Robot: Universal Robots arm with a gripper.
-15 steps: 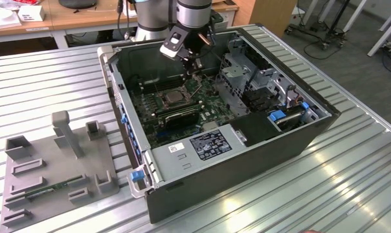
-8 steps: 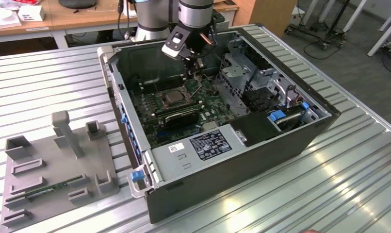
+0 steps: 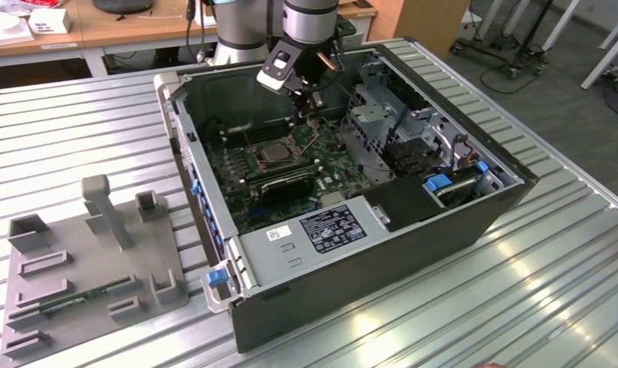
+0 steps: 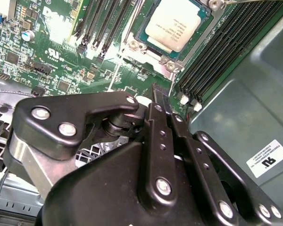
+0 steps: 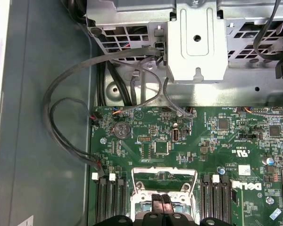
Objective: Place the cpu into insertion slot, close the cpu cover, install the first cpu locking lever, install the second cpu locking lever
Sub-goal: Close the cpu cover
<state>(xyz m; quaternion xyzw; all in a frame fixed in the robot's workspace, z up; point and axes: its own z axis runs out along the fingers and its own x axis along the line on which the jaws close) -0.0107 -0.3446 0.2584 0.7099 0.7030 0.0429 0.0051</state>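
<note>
Above the insertion slot [image 4: 172,63] my gripper [image 4: 162,94] hangs pinched shut on nothing; the cpu [image 4: 179,26] sits seated inside; I judge closing the cpu cover [image 5: 165,170] is in hand, calling for a gentle press.

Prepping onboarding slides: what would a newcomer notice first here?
The open computer case on the slatted metal table, with the robot arm reaching down into it. In the second wrist view the shut black gripper looms over the green motherboard, near the silver-topped cpu. A grey fixture tray lies at the exterior view's left.
</note>
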